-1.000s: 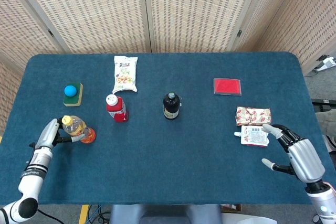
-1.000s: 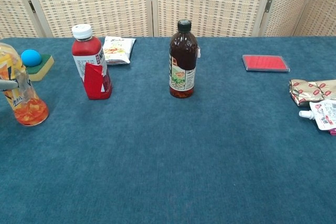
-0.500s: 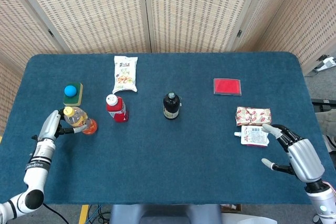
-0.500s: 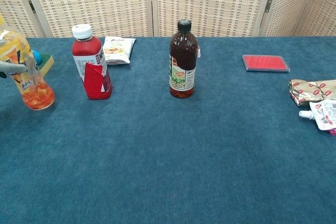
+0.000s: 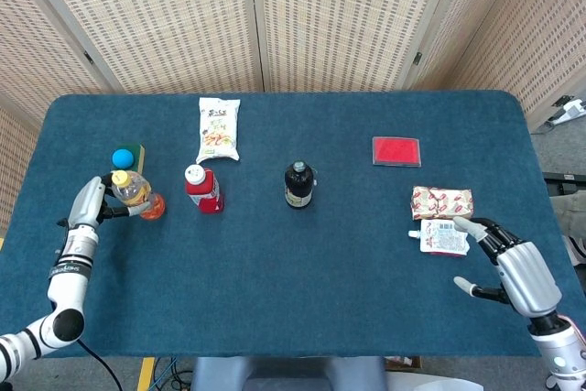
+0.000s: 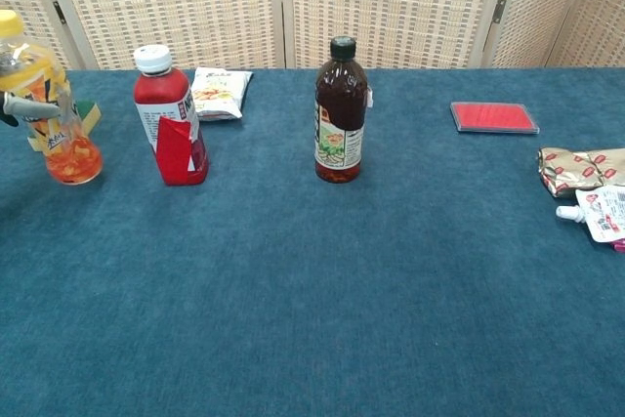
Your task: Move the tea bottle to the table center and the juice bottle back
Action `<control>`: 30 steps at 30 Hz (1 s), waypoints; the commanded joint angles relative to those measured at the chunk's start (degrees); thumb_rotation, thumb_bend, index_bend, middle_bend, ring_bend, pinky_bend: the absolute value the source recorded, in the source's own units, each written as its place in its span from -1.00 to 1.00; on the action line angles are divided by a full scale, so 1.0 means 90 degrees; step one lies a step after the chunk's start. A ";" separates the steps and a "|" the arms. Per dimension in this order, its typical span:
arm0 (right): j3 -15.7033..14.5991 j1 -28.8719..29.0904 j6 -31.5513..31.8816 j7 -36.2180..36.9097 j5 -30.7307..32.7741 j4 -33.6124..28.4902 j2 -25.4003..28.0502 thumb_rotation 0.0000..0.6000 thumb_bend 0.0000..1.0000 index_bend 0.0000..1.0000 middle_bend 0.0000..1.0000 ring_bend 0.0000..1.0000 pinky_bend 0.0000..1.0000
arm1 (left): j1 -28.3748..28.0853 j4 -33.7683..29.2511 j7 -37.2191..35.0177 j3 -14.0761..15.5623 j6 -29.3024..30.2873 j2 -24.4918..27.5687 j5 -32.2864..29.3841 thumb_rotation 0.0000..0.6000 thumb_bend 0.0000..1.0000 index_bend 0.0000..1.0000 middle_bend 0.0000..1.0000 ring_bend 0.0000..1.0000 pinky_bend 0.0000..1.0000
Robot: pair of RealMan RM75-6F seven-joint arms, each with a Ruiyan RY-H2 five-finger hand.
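Left robot hand [image 5: 90, 208] grasping the yellow-capped orange juice bottle [image 5: 135, 193] at the desk's left edge, dark brown tea bottle [image 5: 298, 184] mid-desk, right robot hand [image 5: 513, 267] released; keep it upright, I'd say.

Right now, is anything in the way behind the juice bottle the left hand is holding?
Yes. The left hand holds the juice bottle, and just behind it sits the green sponge with the blue ball on it, so the path straight back is blocked.
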 commanded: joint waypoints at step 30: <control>-0.0006 0.0008 -0.0020 0.0063 0.0020 0.0020 0.0021 1.00 -0.85 -0.66 -0.41 -0.61 -0.11 | -0.0518 0.0966 0.0574 -0.0092 -0.0301 -0.0448 -0.0558 1.00 -0.79 0.20 -0.08 -0.31 -0.30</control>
